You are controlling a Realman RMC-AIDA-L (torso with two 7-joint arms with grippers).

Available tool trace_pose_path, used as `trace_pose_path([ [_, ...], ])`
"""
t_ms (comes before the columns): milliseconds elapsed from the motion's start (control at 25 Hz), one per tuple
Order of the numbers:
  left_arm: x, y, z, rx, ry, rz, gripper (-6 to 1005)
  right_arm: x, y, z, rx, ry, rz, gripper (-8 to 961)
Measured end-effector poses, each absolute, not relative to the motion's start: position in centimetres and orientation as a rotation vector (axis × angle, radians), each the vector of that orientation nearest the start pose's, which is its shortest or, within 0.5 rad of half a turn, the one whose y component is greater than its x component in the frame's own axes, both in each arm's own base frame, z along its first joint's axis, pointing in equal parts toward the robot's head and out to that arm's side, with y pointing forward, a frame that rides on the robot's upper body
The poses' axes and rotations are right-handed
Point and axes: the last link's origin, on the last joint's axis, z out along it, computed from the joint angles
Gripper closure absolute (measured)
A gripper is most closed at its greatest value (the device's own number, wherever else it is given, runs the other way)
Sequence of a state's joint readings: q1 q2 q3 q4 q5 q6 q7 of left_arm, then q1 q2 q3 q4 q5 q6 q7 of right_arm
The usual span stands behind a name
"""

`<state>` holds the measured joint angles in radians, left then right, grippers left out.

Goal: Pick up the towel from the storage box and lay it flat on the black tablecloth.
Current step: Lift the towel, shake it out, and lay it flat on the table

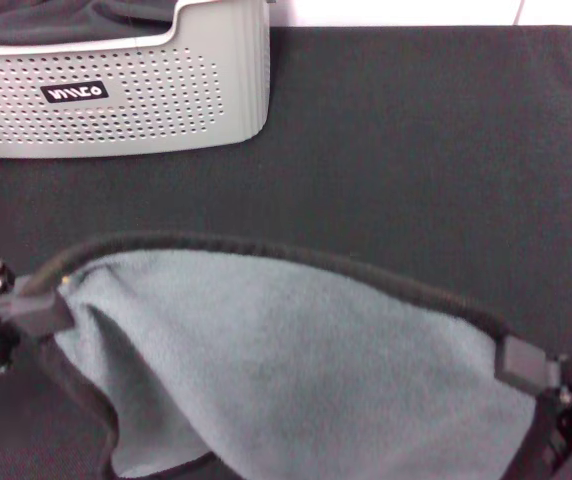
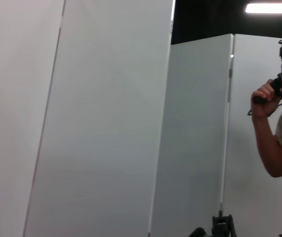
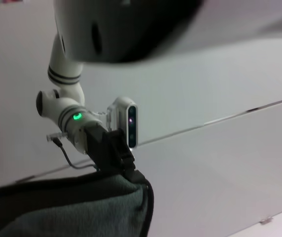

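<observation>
Towel: out of the storage box already, held up and stretched across the lower half of the head view, over the black tablecloth. Grey-green face toward the camera, black trimmed edge running as a shallow arc from lower left to lower right. Long axis therefore left to right across the frame, sagging a little in the middle, with the lower part hanging down out of the frame at the bottom.

Left claw at the left edge of the frame, closed on the upper left corner of the towel. Right claw at the lower right, closed on the opposite corner, slightly lower in the frame than the left one. Towel thus between both claws, equally near to each, spreading inward from each grip.

Storage box in the upper left of the frame, well apart from the towel, with some dark fabric inside.

Both arms raised and spread wide, wrists turned so that the wrist cameras look outward at the white walls. In the right wrist view, the left claw visible farther off, pinching the towel corner.

Probably needed next: lowering both corners together, keeping the cloth taut, so that it lands flat.
</observation>
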<state>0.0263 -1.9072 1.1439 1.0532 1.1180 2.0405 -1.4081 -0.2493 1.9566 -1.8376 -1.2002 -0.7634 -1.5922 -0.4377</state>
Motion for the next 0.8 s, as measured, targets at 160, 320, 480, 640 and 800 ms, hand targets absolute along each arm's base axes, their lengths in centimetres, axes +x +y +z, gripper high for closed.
trace_pose_path([
  [160, -25.6, 17.4, 10.8, -2.699, -0.259, -1.373, 894, 20.5, 13.9, 0.8, -1.734, -1.243, 0.856, 953],
  [320, -25.8, 17.0, 10.6, -2.708, -0.310, -1.375, 893, 20.9, 12.4, 0.9, -1.751, -1.230, 0.907, 953],
  [480, -25.8, 16.4, 10.1, -2.745, -0.343, -1.378, 892, 21.2, 11.5, 0.7, -1.782, -1.211, 0.924, 953],
  [640, -25.8, 16.1, 10.1, -2.756, -0.349, -1.371, 891, 21.4, 11.2, 0.2, -1.836, -1.185, 0.964, 953],
  [800, -26.2, 16.2, 9.6, -2.759, -0.399, -1.373, 890, 21.9, 12.1, -0.4, -1.866, -1.117, 0.929, 953],
])
